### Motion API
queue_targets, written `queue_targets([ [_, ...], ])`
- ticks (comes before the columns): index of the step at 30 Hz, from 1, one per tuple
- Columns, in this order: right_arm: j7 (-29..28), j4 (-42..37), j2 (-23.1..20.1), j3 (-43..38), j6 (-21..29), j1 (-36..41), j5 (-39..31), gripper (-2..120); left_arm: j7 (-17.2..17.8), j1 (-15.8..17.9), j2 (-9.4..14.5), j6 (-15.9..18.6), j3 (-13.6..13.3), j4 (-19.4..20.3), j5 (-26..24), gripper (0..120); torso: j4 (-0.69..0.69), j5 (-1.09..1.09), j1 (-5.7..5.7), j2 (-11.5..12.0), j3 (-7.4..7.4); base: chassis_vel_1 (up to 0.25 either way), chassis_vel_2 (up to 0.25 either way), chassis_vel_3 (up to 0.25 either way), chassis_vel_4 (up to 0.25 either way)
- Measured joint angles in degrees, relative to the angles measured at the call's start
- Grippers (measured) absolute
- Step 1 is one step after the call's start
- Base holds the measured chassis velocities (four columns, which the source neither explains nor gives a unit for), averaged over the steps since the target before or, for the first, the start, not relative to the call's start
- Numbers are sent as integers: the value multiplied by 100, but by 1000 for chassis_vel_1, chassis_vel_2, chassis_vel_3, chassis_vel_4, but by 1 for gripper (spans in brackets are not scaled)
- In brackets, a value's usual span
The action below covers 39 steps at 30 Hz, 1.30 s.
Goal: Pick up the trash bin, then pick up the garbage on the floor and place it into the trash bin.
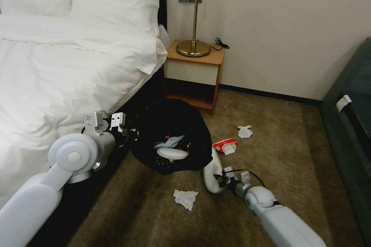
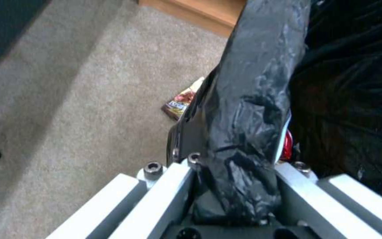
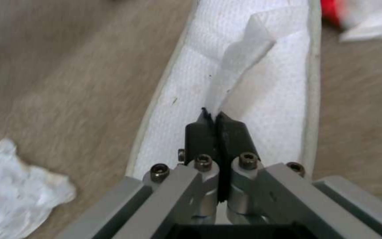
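Trash bin point(image 1: 170, 135) held off carpet beside bed point(image 1: 58, 65), left pincer point(image 2: 237, 186) clamped on bag-lined rim. White slipper point(image 3: 244, 83) by bin, right pincer point(image 3: 217, 129) closed on its thin fabric (flimsy hold). Risk: fabric slips or tears, slipper drops short of mouth. Crumpled tissue point(image 1: 185, 198) near on carpet

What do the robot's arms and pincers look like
Both arms are smooth pale grey-white shells with round joint housings. A thin black cable loops at the right wrist. The left pincer and right pincer have silver metal brackets with dark hex bolts; the right's fingertips are black pads.
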<state>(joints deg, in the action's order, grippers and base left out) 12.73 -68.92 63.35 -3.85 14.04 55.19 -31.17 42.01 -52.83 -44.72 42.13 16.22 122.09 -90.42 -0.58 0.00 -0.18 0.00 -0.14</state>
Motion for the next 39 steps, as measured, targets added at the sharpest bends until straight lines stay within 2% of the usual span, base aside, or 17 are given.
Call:
queue_targets([
  [10,-160,-628,-415,-776,110,65,-125,0,95,-104,10,0,-67,-106,-48,1,0,1,0,0,0,0,0,0,0],
  [15,-202,-1171,-754,-1127,209,74,-306,0,172,-139,135,0,-103,-86,-153,1,0,0,0,0,0,0,0,0,0],
  [22,-151,-1369,-944,-1226,228,-3,-556,0,246,-138,221,0,-66,-93,-243,1,1,1,0,0,0,0,0,0,0],
  [32,-136,-1478,-1092,-1308,243,-179,-789,0,296,-137,182,0,-88,-102,-271,1,0,0,0,0,0,0,0,0,0],
  [39,-218,-2127,-1203,-1702,366,-333,-1088,0,328,-215,141,0,-89,-105,-251,1,0,-1,0,0,0,0,0,0,0],
])
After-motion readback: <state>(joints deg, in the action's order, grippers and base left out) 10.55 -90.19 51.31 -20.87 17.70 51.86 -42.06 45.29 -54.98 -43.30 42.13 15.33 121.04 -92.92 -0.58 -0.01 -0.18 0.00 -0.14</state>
